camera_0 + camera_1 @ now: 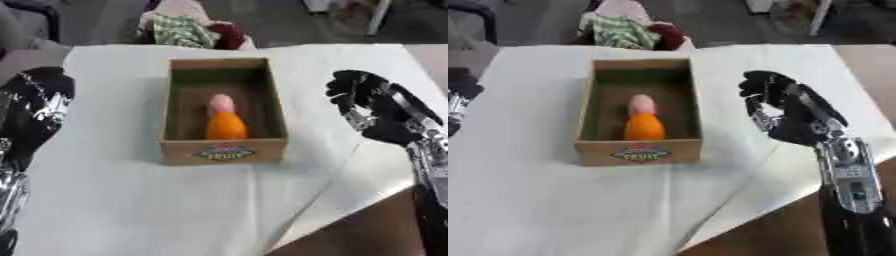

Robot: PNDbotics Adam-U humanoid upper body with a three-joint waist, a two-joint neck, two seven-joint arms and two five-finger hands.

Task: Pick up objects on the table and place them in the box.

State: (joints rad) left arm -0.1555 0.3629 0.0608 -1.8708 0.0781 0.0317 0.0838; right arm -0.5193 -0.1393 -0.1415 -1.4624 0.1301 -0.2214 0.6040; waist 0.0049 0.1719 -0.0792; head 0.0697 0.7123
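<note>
Left eye view: cardboard box (224, 150) with a "FRUIT" label on the near wall, sitting mid-desk, long axis running away from the camera. Two items already inside, lying on the box floor: an orange fruit-shaped piece (227, 126) toward the near end, and a pink rounded piece (221, 104) touching it just beyond. Can't make out exactly what either is.

White-covered desk (122, 200) around the box: no other loose objects visible on the cloth in either view. Judging from that, pick-and-place looks done or nearly done; nothing left in sight to collect, though areas hidden under the arms can't be ruled out.

Right robot hand (785, 112) held above the desk just right of the box, apart from it, fingers curled inward, grasping nothing visible. Left robot hand (35, 107) at the left edge, well clear of the box; can't tell its finger state, mostly cropped in the right eye view.

Beyond the far desk edge: a heap of cloth (188, 27), green check and dark red, off the work surface, not part of the task as far as can be judged.
</note>
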